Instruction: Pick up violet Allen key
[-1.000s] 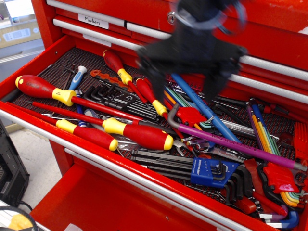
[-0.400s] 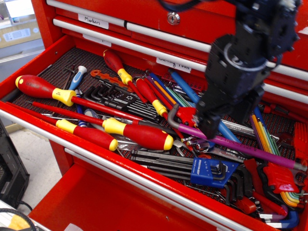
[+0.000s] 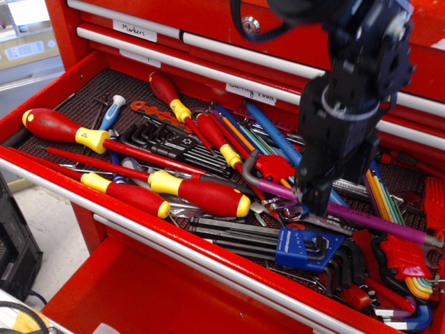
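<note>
Red steel tool chest drawer [image 3: 42, 111] stands open, packed with hand tools. Black robot tool [image 3: 316, 198], at 3 o'clock from centre, sits over the long violet L-shaped Allen key [image 3: 379, 221]; it is open and holds nothing. Key lies flat, grey bent end at 9 o'clock.

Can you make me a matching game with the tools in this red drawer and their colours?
Things:
1. long bent key
2. biggest screwdriver handle
3. holder of the black key set
4. robot's tool

Colours:
A. blue
B. black
C. violet
D. red with yellow

Pairs: 1-C, 2-D, 3-A, 4-B
</note>
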